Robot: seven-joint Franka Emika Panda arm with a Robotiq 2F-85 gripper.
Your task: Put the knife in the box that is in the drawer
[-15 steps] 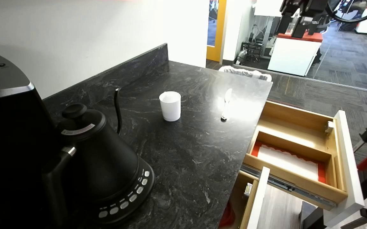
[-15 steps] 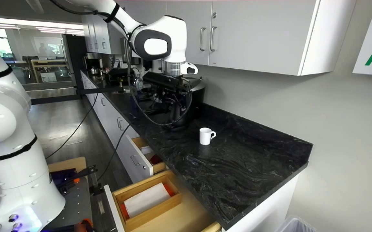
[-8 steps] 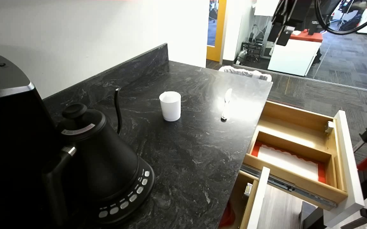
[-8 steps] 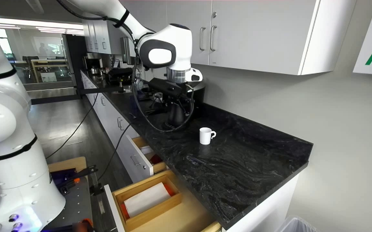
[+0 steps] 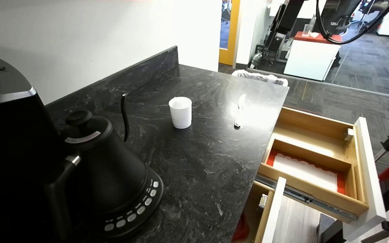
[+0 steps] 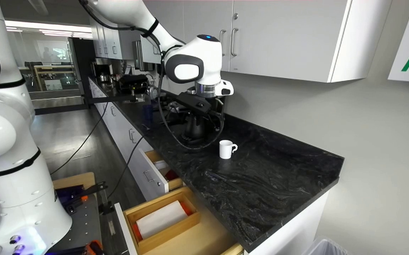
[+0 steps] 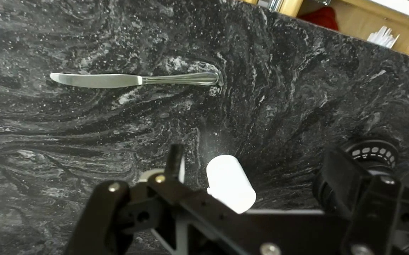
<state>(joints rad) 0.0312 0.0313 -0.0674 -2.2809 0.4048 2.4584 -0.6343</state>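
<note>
The silver knife (image 7: 137,80) lies flat on the dark counter, blade to the left in the wrist view. It is a bright sliver in an exterior view (image 5: 239,111) and a faint dark strip in an exterior view (image 6: 220,176). My gripper (image 7: 256,159) is open and empty above the counter, apart from the knife, with the white mug (image 7: 230,183) showing between its fingers. In an exterior view the gripper (image 5: 278,32) is at the top, partly out of frame. The drawer (image 5: 319,118) is pulled out. The wooden box (image 6: 171,226) inside it holds a white sheet over red.
A black kettle (image 5: 103,175) with an upright spout stands on the counter (image 5: 194,175) beside a dark machine (image 5: 9,135). A lower drawer (image 6: 151,177) is partly open. Wall cabinets (image 6: 282,35) hang above the counter. A lined bin (image 6: 323,248) stands past the counter's end.
The arm has moved right and lower in an exterior view, and the gripper has moved left along the top in the other exterior view. The knife, mug and drawers have not moved.
</note>
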